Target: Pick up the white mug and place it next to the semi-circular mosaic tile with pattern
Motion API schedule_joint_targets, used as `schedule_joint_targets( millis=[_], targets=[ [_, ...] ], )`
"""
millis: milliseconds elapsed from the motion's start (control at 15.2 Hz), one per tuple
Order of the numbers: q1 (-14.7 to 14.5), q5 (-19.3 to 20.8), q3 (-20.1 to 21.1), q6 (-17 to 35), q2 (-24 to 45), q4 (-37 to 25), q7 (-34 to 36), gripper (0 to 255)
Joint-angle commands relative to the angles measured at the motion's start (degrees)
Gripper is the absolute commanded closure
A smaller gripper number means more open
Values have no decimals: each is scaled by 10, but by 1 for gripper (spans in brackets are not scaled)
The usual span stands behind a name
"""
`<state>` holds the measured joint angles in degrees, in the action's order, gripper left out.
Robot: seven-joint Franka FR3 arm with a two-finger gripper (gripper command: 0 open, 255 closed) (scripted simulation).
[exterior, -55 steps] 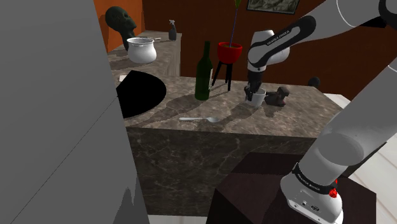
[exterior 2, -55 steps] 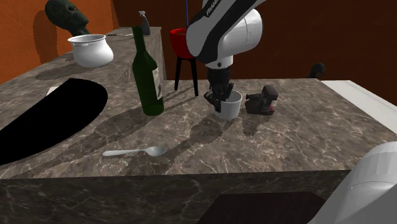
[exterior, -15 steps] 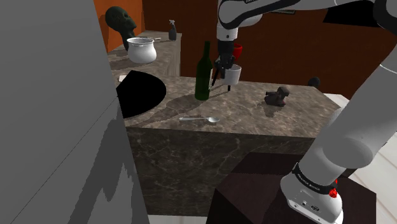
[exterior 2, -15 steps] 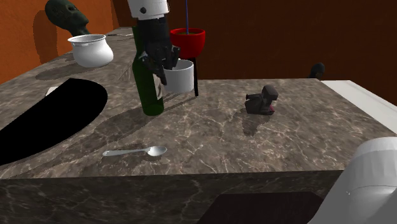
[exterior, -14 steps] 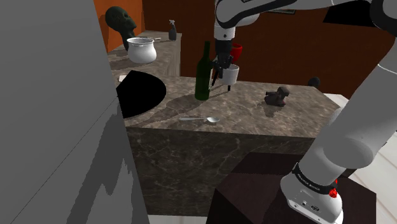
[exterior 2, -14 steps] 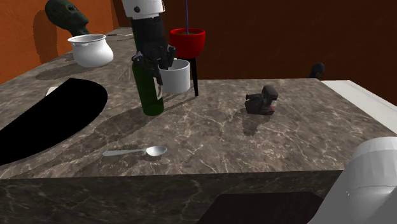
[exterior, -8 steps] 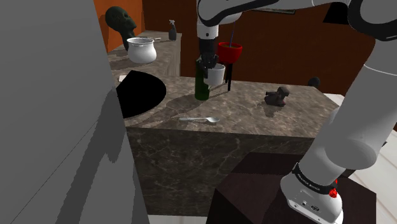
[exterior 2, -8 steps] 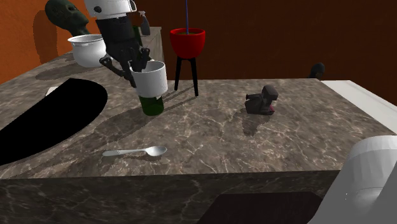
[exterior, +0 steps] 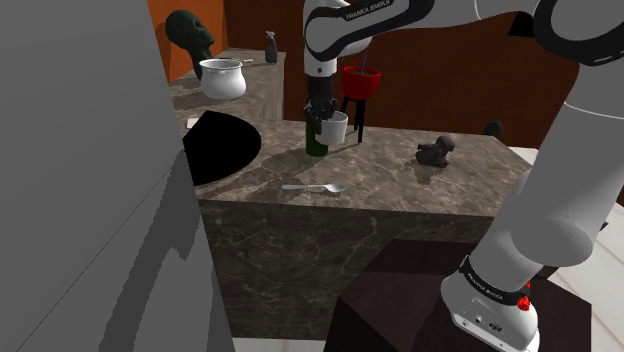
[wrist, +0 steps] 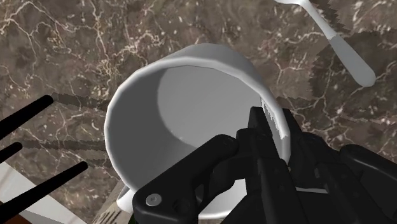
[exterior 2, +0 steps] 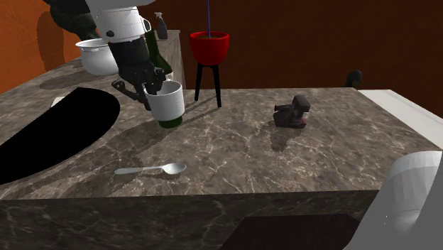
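Gripper [exterior 2: 152,89] clamped on rim of white mug [exterior 2: 168,104] above dark marble counter [exterior 2: 298,158]; orange wall [exterior 2: 21,51] beyond. Arm [exterior: 372,12] marked FRANKA EMIKA.

Home kitchen. Dark marble counter [exterior 2: 284,163] with white pot [exterior: 222,78] and spray bottle [exterior: 271,46] far left, green bottle [exterior 2: 170,121] mid-counter, spoon [exterior 2: 150,170] near the front edge. Red plant pot on stand [exterior 2: 209,45], head bust [exterior: 190,38] and orange walls [exterior 2: 21,50] read as house decor.
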<state>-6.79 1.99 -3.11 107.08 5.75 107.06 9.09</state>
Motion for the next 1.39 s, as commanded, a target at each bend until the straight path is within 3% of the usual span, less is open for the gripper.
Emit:
schedule_joint_targets(
  millis=[0, 1122, 1320],
  targets=[
    [-1, 0, 1, 15, 4, 11, 2, 255],
    [0, -1, 1, 141, 56, 85, 4, 255],
    [0, -1, 1, 141, 56, 85, 4, 255]
  ],
)
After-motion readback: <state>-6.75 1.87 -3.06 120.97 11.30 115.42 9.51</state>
